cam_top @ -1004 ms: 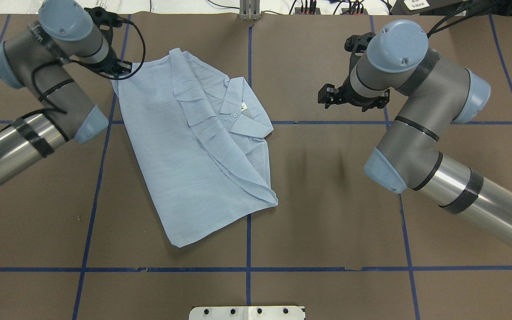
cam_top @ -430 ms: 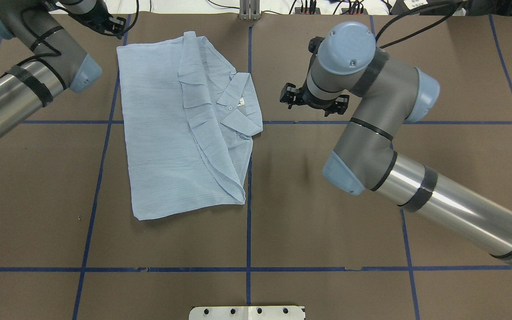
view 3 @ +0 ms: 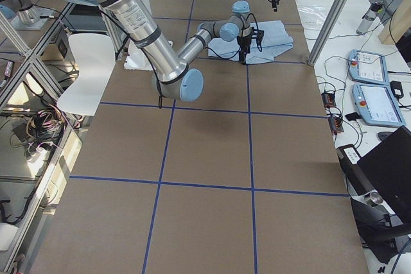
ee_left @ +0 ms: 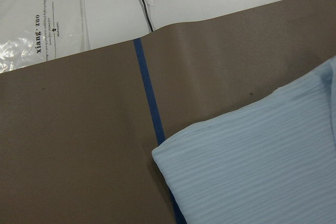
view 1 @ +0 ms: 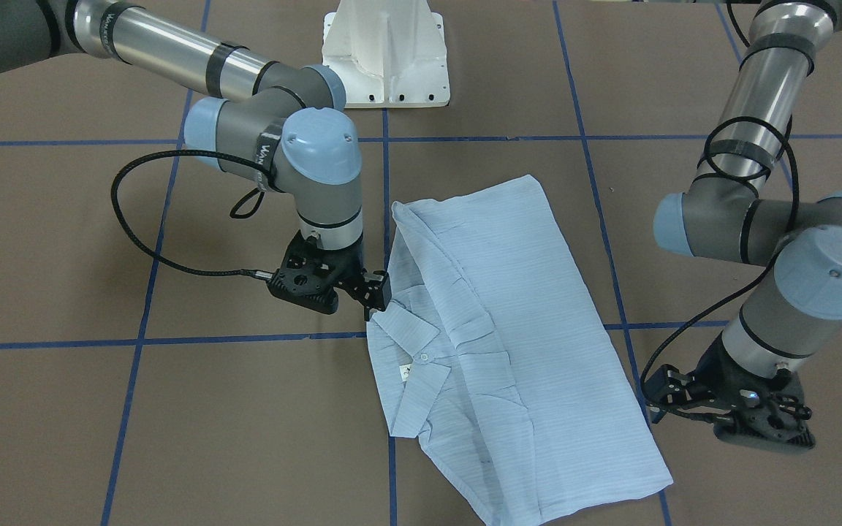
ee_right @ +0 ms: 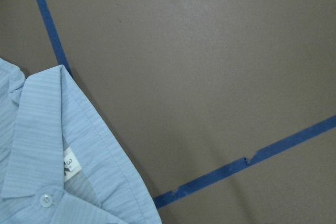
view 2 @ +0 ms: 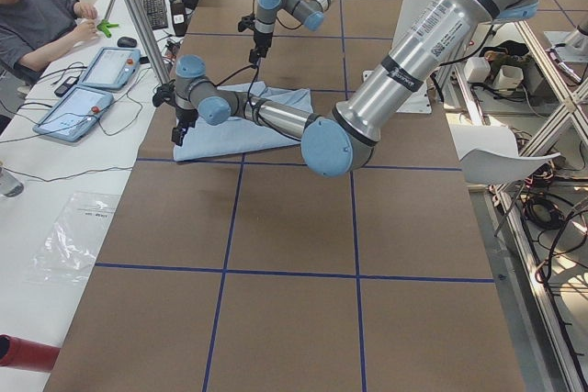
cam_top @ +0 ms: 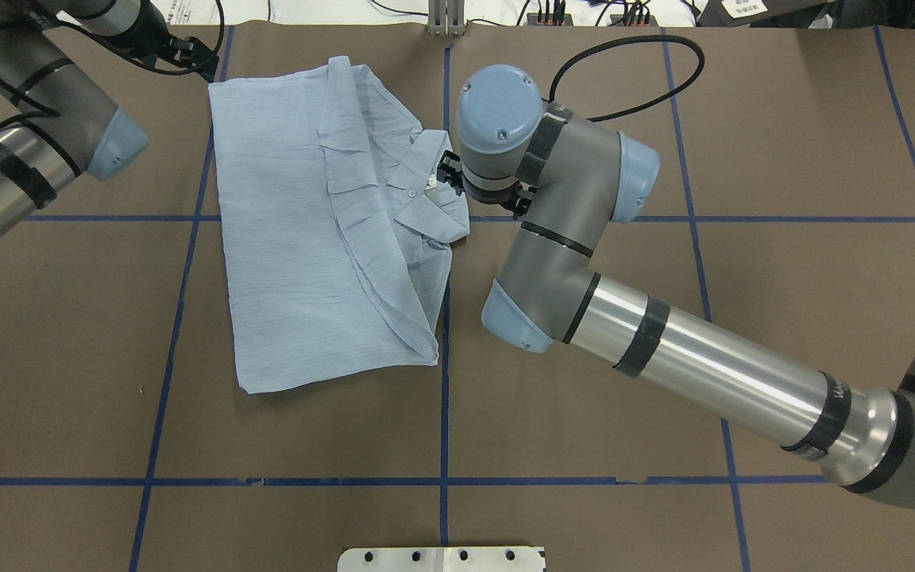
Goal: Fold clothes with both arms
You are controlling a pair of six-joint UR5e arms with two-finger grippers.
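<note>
On the brown bench [cam_top: 584, 397], just left of the centre tape line in the overhead view, the light-blue shirt [cam_top: 299, 238] lies flat, folded into a rough rectangle, its collar [cam_top: 426, 199] on the side nearer my right arm. The small neck label [ee_right: 70, 165] and one white button [ee_right: 46, 200] show just inside the collar. My right hand [view 1: 376, 296] sits at the collar's edge; it hovers just above the cloth, but I cannot tell how wide its fingers stand. My left hand [view 1: 761, 427] hangs off the shirt's far corner on the left arm's side, apart from the fabric, its finger spread equally unclear. Blue tape lines [cam_top: 444, 397] grid the bench, and a clear plastic bag [ee_left: 37, 19] lies beyond its far edge.
</note>
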